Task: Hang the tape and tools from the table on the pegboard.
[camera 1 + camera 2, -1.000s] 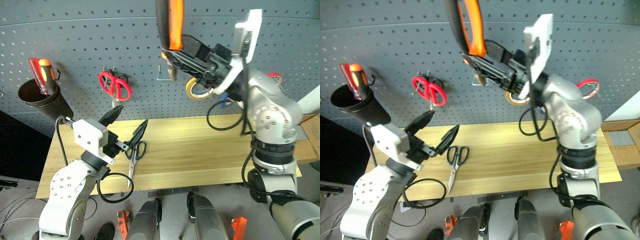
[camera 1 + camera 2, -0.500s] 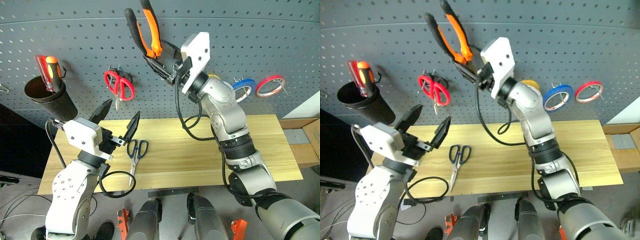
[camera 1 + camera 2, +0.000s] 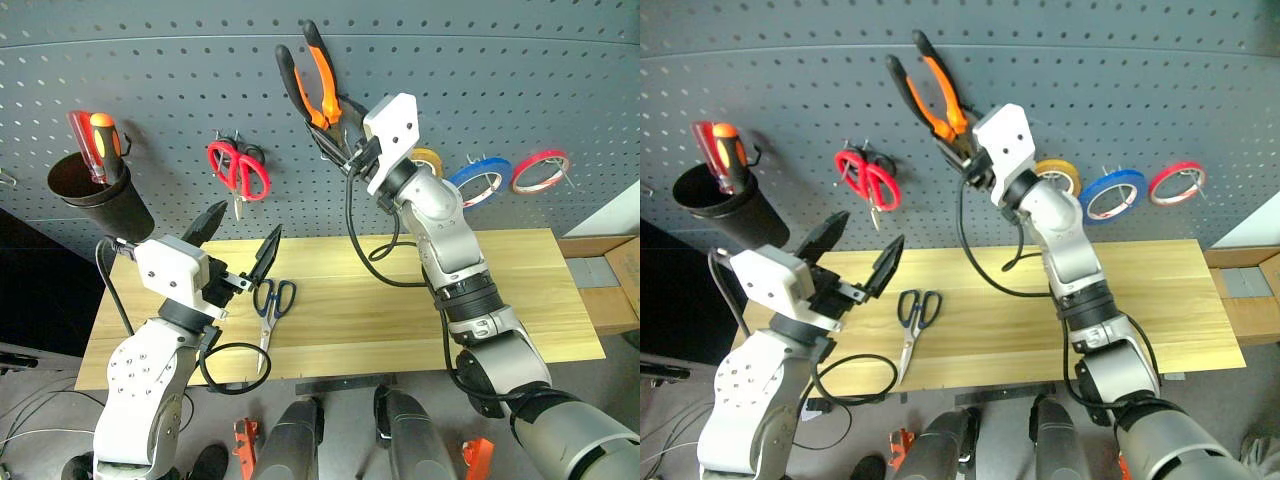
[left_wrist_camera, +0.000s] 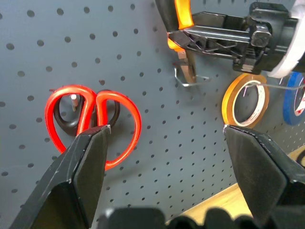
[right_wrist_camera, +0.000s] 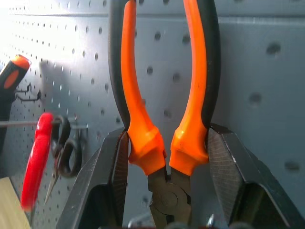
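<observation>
Hovering over the counter (image 3: 400, 300), the left pincer (image 3: 240, 240) gapes empty above the dark-handled scissors (image 3: 268, 308). Farther back, the right pincer (image 3: 340, 140) grips the pliers (image 3: 312, 80), handles up, against the pegboard (image 3: 180, 80), beside the yellow tape (image 3: 428, 160) and blue tape (image 3: 480, 180).

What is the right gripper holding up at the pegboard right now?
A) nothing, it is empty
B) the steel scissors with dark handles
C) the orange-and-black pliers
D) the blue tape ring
C: the right gripper is shut on the pliers, handles pointing up against the pegboard, while the dark-handled scissors lie on the table and the blue tape hangs on the board.
</observation>
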Available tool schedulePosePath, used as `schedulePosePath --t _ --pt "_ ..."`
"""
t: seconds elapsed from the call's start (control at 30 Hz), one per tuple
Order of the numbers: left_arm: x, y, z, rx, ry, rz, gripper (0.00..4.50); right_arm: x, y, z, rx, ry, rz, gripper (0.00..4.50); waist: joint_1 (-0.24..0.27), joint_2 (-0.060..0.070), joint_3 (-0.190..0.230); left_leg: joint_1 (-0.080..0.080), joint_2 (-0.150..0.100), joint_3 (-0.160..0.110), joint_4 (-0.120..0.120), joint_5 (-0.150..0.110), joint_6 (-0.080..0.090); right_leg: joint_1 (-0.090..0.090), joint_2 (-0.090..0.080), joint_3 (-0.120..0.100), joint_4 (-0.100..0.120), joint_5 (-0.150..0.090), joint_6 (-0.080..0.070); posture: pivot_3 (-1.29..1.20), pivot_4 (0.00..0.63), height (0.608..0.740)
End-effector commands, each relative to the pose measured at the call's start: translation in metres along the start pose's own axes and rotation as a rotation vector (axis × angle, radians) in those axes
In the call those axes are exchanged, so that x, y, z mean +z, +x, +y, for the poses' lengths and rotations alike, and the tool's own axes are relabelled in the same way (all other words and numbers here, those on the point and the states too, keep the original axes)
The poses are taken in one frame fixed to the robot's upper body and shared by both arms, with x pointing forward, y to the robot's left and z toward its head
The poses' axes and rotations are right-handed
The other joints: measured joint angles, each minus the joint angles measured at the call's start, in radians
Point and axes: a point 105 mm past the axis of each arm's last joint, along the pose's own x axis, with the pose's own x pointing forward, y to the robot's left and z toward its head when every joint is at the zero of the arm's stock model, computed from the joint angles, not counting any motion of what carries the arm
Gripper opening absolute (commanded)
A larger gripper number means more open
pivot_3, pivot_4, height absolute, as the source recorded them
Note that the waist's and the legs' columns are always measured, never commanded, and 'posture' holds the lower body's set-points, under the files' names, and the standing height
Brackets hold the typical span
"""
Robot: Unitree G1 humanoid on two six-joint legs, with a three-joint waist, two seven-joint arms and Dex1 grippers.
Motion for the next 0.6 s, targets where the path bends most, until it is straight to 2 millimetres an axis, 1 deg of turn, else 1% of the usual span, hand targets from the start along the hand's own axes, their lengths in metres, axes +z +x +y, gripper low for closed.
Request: schedulePosePath --t 0.03,0.1,0.17,0.23,0.33,0.37,0.5,0.6 --pt "0.009 -0.003 0.001 0.002 0.025 -0.024 4.09 0.009 -0.001 0.002 -0.026 0.016 -0.031 1.88 0.0 0.0 0.0 0.0 0.0 0.0 0.0 0.0 0.0 0.0 0.0 0.0 0.0 0.0 0.0 0.07 0.257 0.74" --pt "0.006 -0.004 0.0 0.0 0.033 -0.009 4.09 0.001 -0.003 0.006 -0.03 0.042 -0.009 1.88 0.0 0.0 -0.001 0.0 0.0 0.0 0.0 0.0 0.0 0.0 0.0 0.0 0.0 0.0 0.0 0.07 0.257 0.74" --pt "0.005 -0.004 0.0 0.001 0.036 -0.006 4.09 -0.003 -0.004 0.007 -0.042 0.063 0.003 2.62 0.0 0.0 -0.001 0.0 0.0 0.0 0.0 0.0 0.0 0.0 0.0 0.0 0.0 0.0 0.0 0.07 0.257 0.74" --pt "0.005 -0.004 0.002 0.006 0.04 -0.005 4.09 -0.006 -0.005 0.005 -0.067 0.075 0.016 3.23 0.0 0.0 -0.003 0.0 0.0 0.0 0.0 0.0 0.0 0.0 0.0 0.0 0.0 0.0 0.0 0.08 0.254 0.74" --pt "0.004 -0.005 0.004 0.013 0.04 0.001 4.09 -0.004 -0.006 -0.003 -0.101 0.076 0.02 4.25 0.001 0.0 -0.003 0.001 0.0 0.0 0.0 0.001 -0.001 0.001 0.0 0.0 0.001 0.001 -0.001 0.08 0.252 0.74" --pt "0.003 -0.006 0.004 0.016 0.039 0.005 4.09 -0.003 -0.006 -0.003 -0.103 0.076 0.019 4.45 0.002 0.0 -0.003 0.002 0.0 0.0 0.0 0.001 -0.001 0.001 0.0 0.0 0.001 0.001 -0.002 0.08 0.252 0.74" --pt "-0.004 -0.008 0.009 0.034 0.026 0.024 4.09 -0.001 -0.012 -0.007 -0.106 0.102 0.031 4.45 0.002 0.0 -0.004 0.004 0.0 -0.001 0.0 0.002 -0.003 0.003 0.001 0.0 0.002 0.003 -0.004 0.07 0.252 0.74" --pt "-0.011 -0.01 0.013 0.052 0.013 0.046 4.09 -0.001 -0.022 -0.01 -0.094 0.118 0.06 4.45 0.002 -0.001 -0.007 0.005 0.0 -0.001 0.0 0.002 -0.003 0.004 0.001 0.001 0.002 0.003 -0.004 0.05 0.251 0.74"
